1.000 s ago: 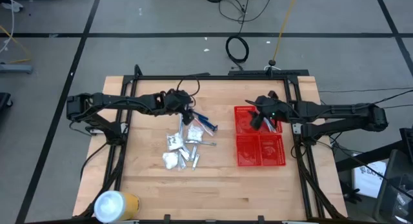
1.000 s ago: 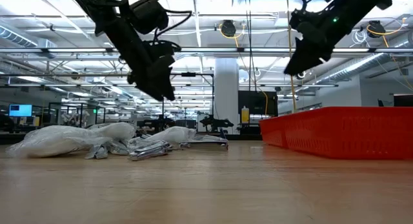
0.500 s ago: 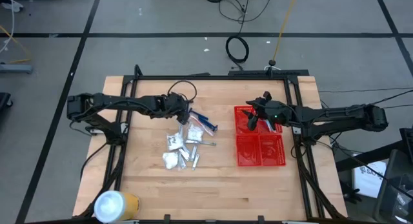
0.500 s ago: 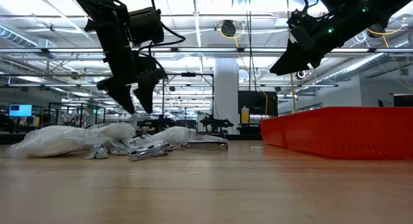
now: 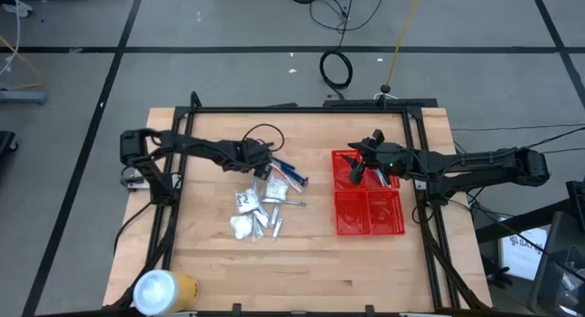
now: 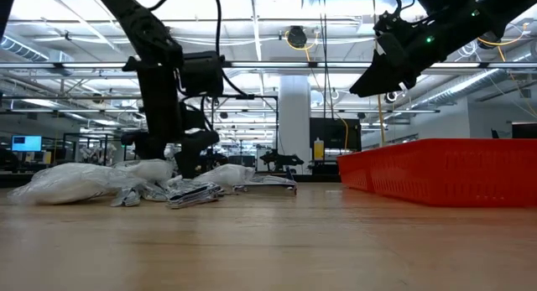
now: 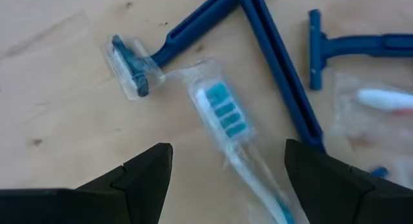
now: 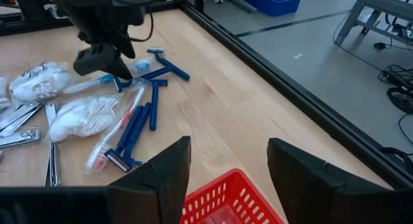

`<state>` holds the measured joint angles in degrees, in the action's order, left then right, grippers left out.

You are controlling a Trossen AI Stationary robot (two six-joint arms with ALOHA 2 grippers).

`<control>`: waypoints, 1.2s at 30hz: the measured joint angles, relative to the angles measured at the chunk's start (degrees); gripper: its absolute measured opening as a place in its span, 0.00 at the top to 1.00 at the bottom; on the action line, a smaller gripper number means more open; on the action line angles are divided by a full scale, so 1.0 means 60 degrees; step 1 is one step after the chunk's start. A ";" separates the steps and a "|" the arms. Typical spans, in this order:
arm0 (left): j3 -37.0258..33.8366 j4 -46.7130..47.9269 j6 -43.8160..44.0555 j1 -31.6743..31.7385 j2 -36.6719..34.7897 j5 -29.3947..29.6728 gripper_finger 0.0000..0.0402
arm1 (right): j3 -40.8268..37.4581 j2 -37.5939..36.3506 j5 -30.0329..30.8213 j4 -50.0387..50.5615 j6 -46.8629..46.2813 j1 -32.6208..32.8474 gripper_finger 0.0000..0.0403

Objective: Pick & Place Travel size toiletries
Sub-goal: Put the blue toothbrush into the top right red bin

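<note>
You see a light wooden table (image 5: pixel 302 262) with a dark metal frame along its edges. Near its middle lies a loose pile of toiletries (image 5: pixel 263 203): blue razors (image 5: pixel 291 171), white packets (image 5: pixel 245 200), and small silver pieces. A red basket (image 5: pixel 368 206) stands to the right, and a white-and-yellow roll (image 5: pixel 163 290) lies at the near left corner.

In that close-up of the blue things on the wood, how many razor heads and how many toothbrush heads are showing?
Razor heads: 2 (wrapped razor head, bare razor head)
Toothbrush heads: 1 (wrapped toothbrush head)
Total: 3
The blurred white-and-pink item at the edge is left out, since its kind cannot be told.
</note>
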<state>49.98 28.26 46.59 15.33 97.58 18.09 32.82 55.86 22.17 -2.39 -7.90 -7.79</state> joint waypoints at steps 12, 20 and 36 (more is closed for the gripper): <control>0.0041 0.0444 -0.0156 0.0204 0.0347 -0.0080 0.27 | 0.0000 -0.0004 -0.0007 0.0004 -0.0175 0.0003 0.53; 0.0033 0.0390 -0.0260 0.0243 0.0361 -0.0365 0.48 | 0.0000 -0.0002 -0.0004 0.0007 -0.0175 0.0000 0.54; -0.0005 -0.0043 -0.1768 0.0330 -0.0224 -0.0586 0.88 | 0.0000 -0.0004 -0.0004 0.0091 -0.0173 0.0003 0.54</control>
<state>49.95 28.00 35.98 17.30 96.23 14.57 32.82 55.83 22.15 -1.85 -8.94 -7.77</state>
